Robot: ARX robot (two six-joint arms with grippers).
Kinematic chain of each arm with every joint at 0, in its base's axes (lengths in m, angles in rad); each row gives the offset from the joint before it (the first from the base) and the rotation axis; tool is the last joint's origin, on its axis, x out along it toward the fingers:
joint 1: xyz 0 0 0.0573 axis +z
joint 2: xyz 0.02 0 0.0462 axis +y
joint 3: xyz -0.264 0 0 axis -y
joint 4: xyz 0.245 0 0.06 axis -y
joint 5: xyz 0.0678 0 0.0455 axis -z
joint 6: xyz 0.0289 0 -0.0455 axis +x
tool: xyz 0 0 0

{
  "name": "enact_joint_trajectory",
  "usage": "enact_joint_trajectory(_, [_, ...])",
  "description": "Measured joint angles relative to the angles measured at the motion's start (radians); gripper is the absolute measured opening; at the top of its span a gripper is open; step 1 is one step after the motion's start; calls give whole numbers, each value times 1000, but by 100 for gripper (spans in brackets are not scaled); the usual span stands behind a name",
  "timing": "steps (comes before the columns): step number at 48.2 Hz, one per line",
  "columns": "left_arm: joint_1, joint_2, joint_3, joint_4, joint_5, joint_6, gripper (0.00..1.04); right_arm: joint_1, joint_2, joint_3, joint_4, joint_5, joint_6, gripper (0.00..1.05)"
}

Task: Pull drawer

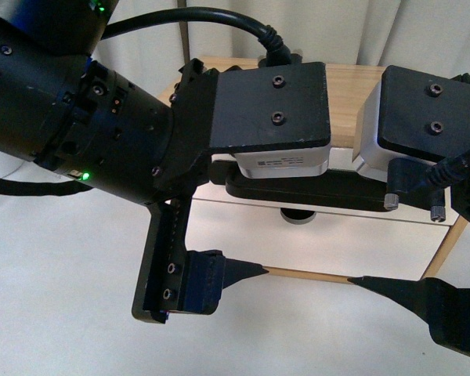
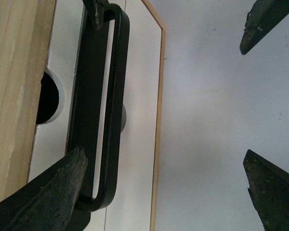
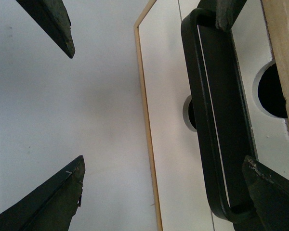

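The drawer is the upper white front under the wooden top, with a half-round notch in its upper edge. Its long black bar handle also shows in the right wrist view as the handle and in the front view as the handle. My left gripper is open. One of its fingers lies by one end of the bar, the other far out past the cabinet's lower edge. My right gripper is open the same way at the bar's other end. Neither holds anything.
Below the drawer sits a plain white front with its own small notch, bounded by a thin wooden rail. The wooden cabinet top and a slanted leg show behind my arms. Pale floor lies beyond.
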Motion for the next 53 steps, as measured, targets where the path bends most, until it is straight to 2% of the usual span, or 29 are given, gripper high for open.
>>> enact_joint_trajectory(19, [-20,67,71,-51,-73,40,99,-9,76,43,19,17,-6,96])
enact_joint_trajectory(53, [-17,150,121,-56,-145,83,99,-11,134,70,43,18,1,96])
